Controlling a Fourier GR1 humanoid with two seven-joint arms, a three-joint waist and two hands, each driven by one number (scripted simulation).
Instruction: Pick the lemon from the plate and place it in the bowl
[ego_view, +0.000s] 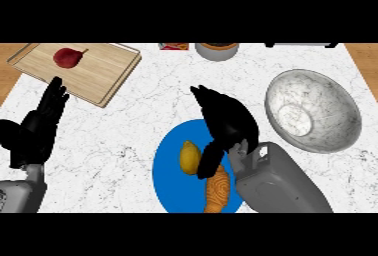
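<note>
1. The lemon (190, 156) lies on the left half of the blue plate (166, 175), in plain sight and not grasped.
2. The right hand (227, 120) is over the plate's far right part, released, with its fingers stretched towards the counter's far edge. Its thumb (211, 159) hangs just beside the lemon's right side; I cannot tell whether they touch.
3. A brown pastry (217, 192) lies on the plate beside the lemon, towards the near edge.
4. The plate sits at the middle of the near edge of the counter (125, 130).
5. The grey marbled bowl (314, 110) stands near the right edge, just right of the right hand.
6. The left hand (40, 125) rests relaxed, fingers up, by the left edge.
7. A wooden cutting board (96, 75) bearing a red fruit (68, 57) occupies the far left corner.
</note>
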